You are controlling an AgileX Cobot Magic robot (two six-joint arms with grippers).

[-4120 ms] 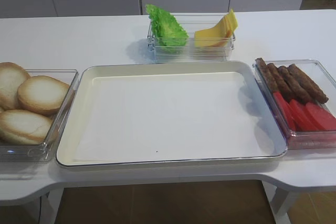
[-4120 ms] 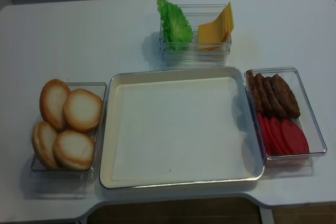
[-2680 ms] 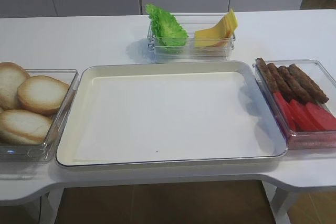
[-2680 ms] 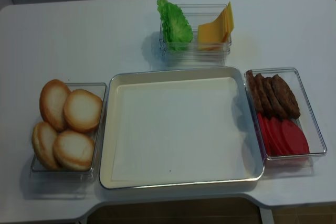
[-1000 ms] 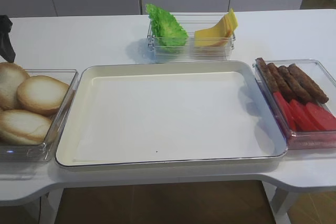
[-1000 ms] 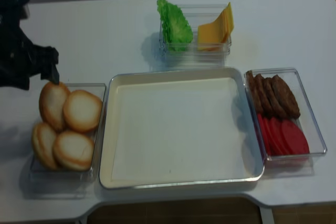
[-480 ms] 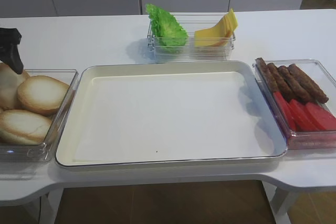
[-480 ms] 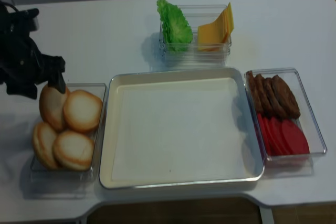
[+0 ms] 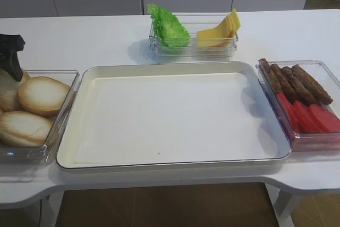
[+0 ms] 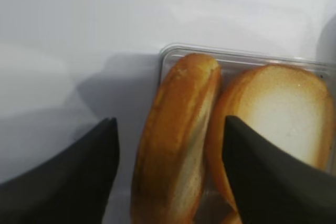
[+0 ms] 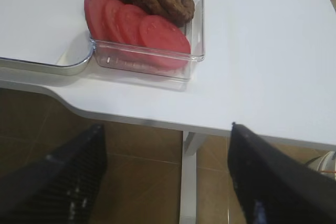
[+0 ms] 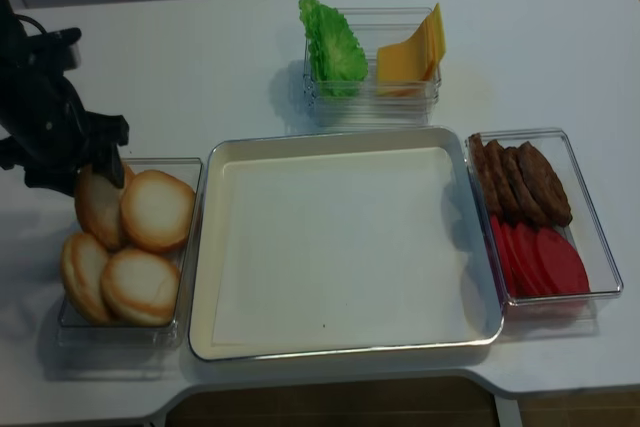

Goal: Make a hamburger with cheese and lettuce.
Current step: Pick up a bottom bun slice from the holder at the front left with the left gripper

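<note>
We lower our left hand [image 10: 170, 182], fingers apart around the bun half [image 10: 176, 140]; next it must close.

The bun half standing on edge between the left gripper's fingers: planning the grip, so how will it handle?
The bun half looks light and probably squashy, so a hard squeeze may dent it. Leaning on its neighbour bun, it may tip when the left gripper nudges it.
</note>
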